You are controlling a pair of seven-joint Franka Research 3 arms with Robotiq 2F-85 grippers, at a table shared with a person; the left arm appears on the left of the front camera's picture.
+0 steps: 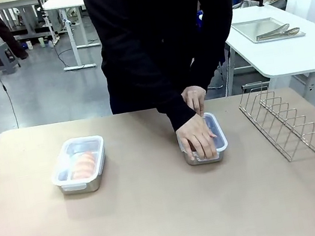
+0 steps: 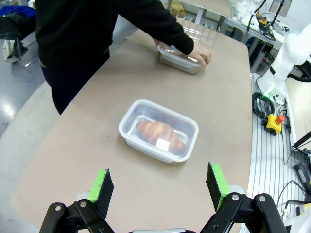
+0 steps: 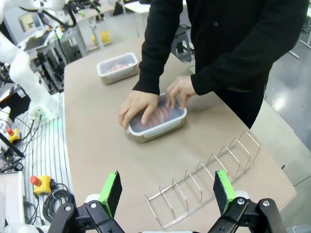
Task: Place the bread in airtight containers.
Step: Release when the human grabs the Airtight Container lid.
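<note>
Found one golden-brown ridged croissant [image 1: 83, 165] already sealed under a clear lid in a steel pan [image 1: 84, 186], left of the wire rack [image 1: 282, 123]. Saw hands [image 1: 198, 138] pressing the lid onto the second steel pan [image 1: 206, 158] nearer that rack, seemingly the last step. Left pincer [image 2: 159, 187] and right pincer [image 3: 168, 191] both spread, holding nothing.

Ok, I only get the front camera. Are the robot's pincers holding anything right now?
Observer: No. The left wrist view shows the left pincer open and empty above the table, with the lidded container ahead of it.
Operator: And the other pincer?
Observer: The right pincer is open and empty too, with the wire rack just ahead of it.
Operator: What's under the person's hands? They cover it for me.
Observer: In the right wrist view a croissant shows through the clear lid of the steel pan, between the person's two hands.
</note>
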